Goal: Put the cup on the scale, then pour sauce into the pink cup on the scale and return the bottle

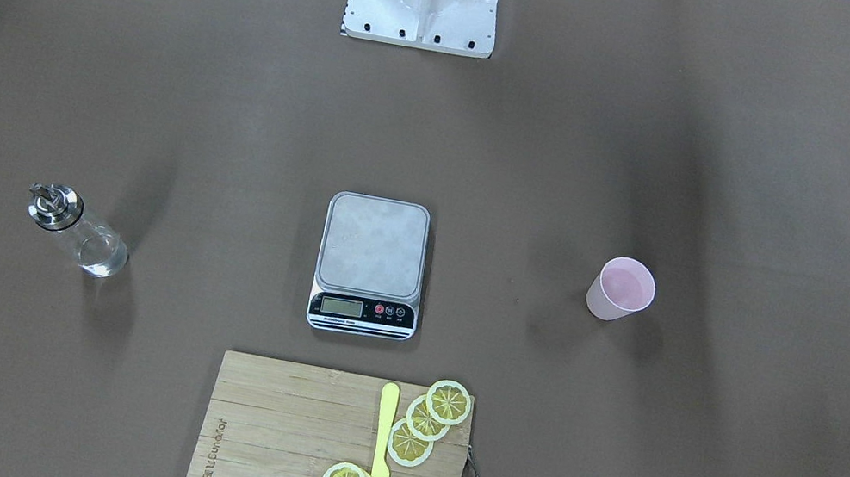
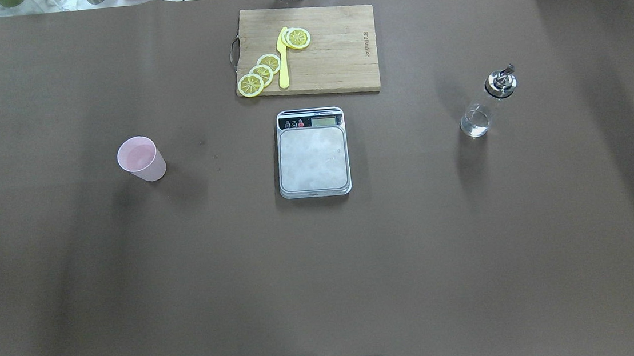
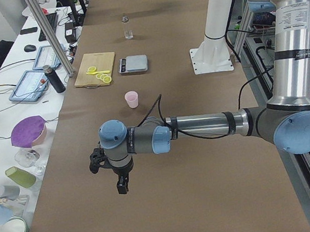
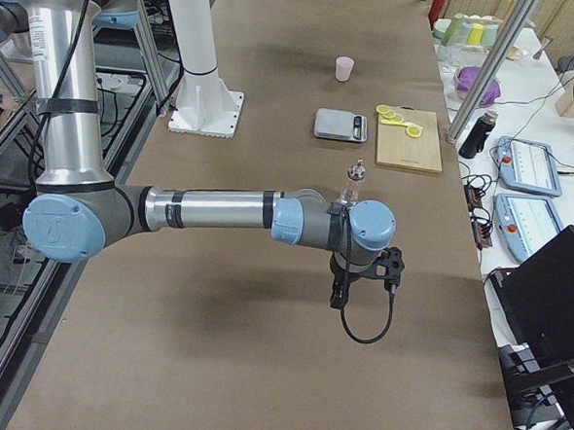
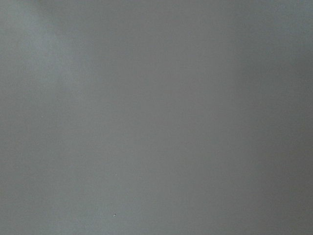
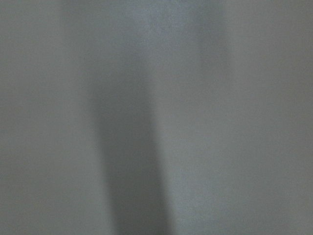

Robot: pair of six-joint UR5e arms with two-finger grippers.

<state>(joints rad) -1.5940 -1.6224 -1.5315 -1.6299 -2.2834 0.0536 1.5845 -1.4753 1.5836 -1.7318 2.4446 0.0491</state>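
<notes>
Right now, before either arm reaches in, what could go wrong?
The cup stands empty and apart from the scale; being light, it might tip when gripped or land off-centre. The bottle is smooth clear glass, so it may slip while tilted. The cutting board with lemon slices lies by the scale's display end, so a spill could reach it.

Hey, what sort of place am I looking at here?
Probably a robotics lab staging kitchen tasks: left arm and right arm over a brown table, tablets alongside, a kitchen scale and cutting board.
</notes>
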